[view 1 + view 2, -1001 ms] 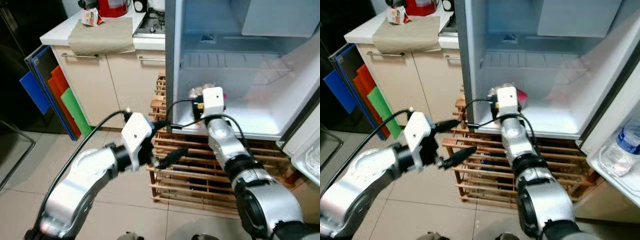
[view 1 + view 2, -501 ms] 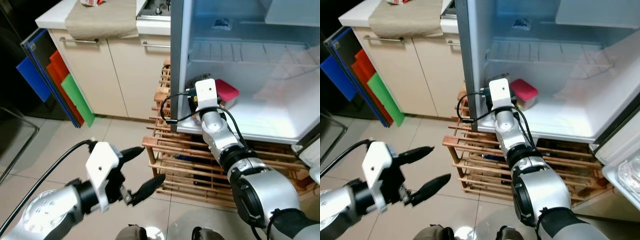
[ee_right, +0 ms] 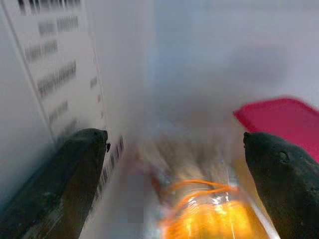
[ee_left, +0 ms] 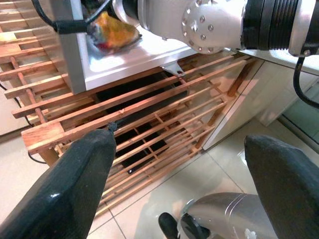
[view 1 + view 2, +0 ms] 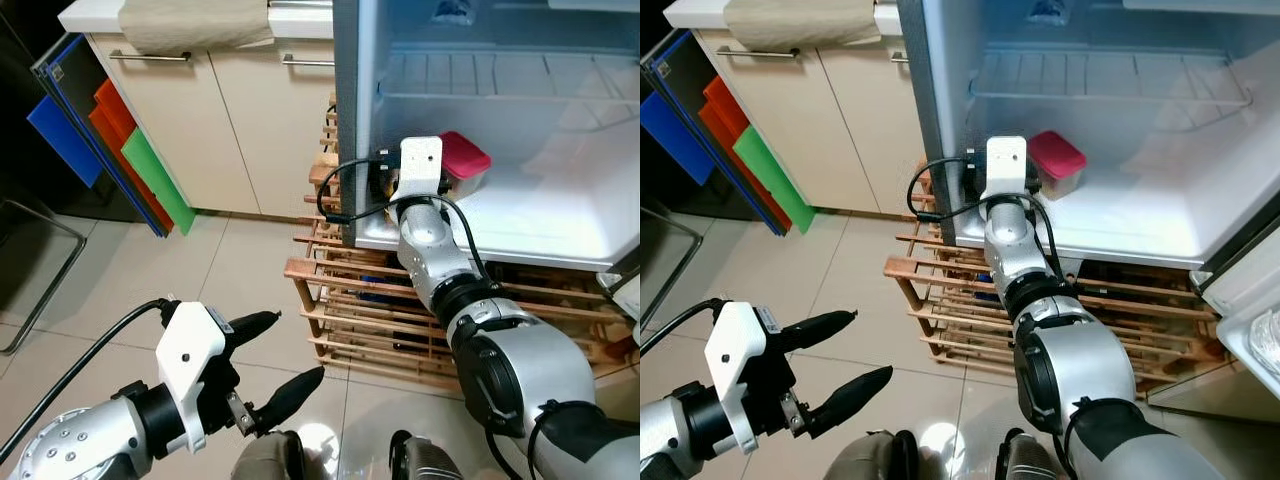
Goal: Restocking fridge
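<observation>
Fridge [image 5: 520,110] stands open on a slatted wooden rack [image 5: 350,300], directly beside cream kitchen cabinets [image 5: 210,120] with bar handles. Flooring is pale glossy tile [image 5: 120,270]. A beige cloth [image 5: 190,20] hangs over the counter edge above the cabinets. Blue, red and green flat boards [image 5: 110,150] lean against the cabinet end, next to a dark area containing a metal tube frame [image 5: 40,270].

Inside the fridge, the white bottom shelf [image 5: 530,215] carries a container with a red lid [image 5: 462,160] near the left wall. A wire rack shelf [image 5: 1110,75] sits higher up.

Right arm reaches forward into the fridge compartment at the left wall. Right gripper [image 3: 174,164] has its fingers set wide apart on either side of an orange-yellow wrapped package [image 3: 209,214], which lies on the shelf just beside the red-lidded container; contact with the package cannot be determined because that view is blurred. The left wrist view shows this package [image 4: 112,32] at the shelf's front edge.

Left gripper [image 5: 275,355] hovers high above the tile floor, in front of the wooden rack, fingers spread and holding nothing.
</observation>
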`<state>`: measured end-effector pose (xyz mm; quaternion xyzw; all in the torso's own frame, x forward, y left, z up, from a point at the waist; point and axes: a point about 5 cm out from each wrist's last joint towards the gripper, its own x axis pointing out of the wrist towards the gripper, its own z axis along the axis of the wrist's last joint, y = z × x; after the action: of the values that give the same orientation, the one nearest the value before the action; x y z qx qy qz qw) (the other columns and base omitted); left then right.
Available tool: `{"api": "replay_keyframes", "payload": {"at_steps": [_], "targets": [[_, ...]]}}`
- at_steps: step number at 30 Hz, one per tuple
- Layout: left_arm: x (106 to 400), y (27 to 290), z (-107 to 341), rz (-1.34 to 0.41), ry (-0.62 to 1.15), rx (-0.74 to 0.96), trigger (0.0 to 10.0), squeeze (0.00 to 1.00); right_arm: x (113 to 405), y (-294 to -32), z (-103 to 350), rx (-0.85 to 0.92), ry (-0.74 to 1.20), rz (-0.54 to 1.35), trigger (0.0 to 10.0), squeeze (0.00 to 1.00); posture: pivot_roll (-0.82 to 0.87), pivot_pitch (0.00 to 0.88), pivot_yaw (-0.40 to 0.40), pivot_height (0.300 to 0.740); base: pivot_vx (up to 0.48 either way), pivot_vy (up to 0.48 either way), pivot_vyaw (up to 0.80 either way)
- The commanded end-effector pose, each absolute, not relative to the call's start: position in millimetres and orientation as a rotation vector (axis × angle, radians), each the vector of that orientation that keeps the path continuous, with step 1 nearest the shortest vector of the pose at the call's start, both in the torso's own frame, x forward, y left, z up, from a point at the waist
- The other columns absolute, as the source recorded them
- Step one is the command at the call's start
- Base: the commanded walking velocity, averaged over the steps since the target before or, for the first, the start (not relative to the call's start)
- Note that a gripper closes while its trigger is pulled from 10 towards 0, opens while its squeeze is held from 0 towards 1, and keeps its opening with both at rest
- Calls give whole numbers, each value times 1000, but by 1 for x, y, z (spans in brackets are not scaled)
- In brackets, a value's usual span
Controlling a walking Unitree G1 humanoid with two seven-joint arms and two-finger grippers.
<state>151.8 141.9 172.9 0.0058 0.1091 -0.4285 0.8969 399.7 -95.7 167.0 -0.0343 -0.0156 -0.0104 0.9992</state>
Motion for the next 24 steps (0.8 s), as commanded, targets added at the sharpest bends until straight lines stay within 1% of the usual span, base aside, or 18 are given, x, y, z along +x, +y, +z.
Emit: {"api": "replay_keyframes", "payload": {"at_steps": [1, 3, 8, 9, 10, 13, 15, 16, 18, 19, 21, 22, 23, 24], "targets": [[153, 138, 174, -892, 221, 22, 10000, 0, 403, -84, 196, -70, -167, 12, 10000, 1000, 242, 197, 121, 740, 0, 0, 0], [159, 136, 172, -888, 213, 27, 10000, 0, 403, -83, 202, -91, -216, 13, 10000, 1000, 208, 199, 112, 740, 0, 0, 0], [167, 129, 169, -888, 195, 26, 10000, 0, 402, -87, 208, -102, -263, 3, 10000, 1000, 180, 200, 99, 740, 0, 0, 0], [173, 124, 167, -880, 177, 27, 10000, 0, 398, -91, 207, -105, -298, -4, 10000, 0, 131, 180, 73, 740, 0, 0, 0], [178, 120, 166, -866, 158, 33, 10000, 0, 390, -94, 204, -116, -341, -12, 10000, 0, 111, 158, 62, 740, 0, 0, 0], [182, 117, 165, -856, 147, 39, 10000, 0, 384, -97, 202, -124, -367, -18, 10000, 0, 105, 152, 58, 740, 0, 0, 0], [190, 109, 160, -859, 139, 23, 10000, 0, 354, -109, 181, -119, -359, -41, 10000, 0, 49, 92, 40, 740, 0, 0, 0], [190, 109, 160, -859, 139, 23, 10000, 0, 354, -109, 181, -119, -359, -41, 10000, 0, 49, 92, 40, 740, 0, 0, 0], [205, 98, 154, -871, 132, 17, 10000, 0, 328, -130, 158, -117, -294, -88, 10000, 0, -6, 33, 44, 740, 0, 0, 0], [205, 98, 154, -871, 132, 17, 10000, 0, 328, -130, 158, -117, -294, -88, 10000, 0, -6, 33, 44, 740, 0, 0, 0], [220, 92, 150, -866, 125, 19, 10000, 0, 320, -147, 145, -126, -248, -130, 10000, 0, -32, 0, 48, 740, 0, 0, 0], [227, 92, 149, -839, 114, 16, 10000, 0, 314, -156, 140, -129, -230, -155, 10000, 0, -43, 0, 48, 740, 0, 0, 0], [227, 92, 149, -839, 114, 16, 10000, 0, 314, -156, 140, -129, -230, -155, 10000, 0, -43, 0, 48, 740, 0, 0, 0], [233, 94, 149, -794, 110, -3, 10000, 0, 305, -162, 136, -139, -217, -169, 10000, 0, -46, 0, 50, 740, 0, 0, 0]]}}
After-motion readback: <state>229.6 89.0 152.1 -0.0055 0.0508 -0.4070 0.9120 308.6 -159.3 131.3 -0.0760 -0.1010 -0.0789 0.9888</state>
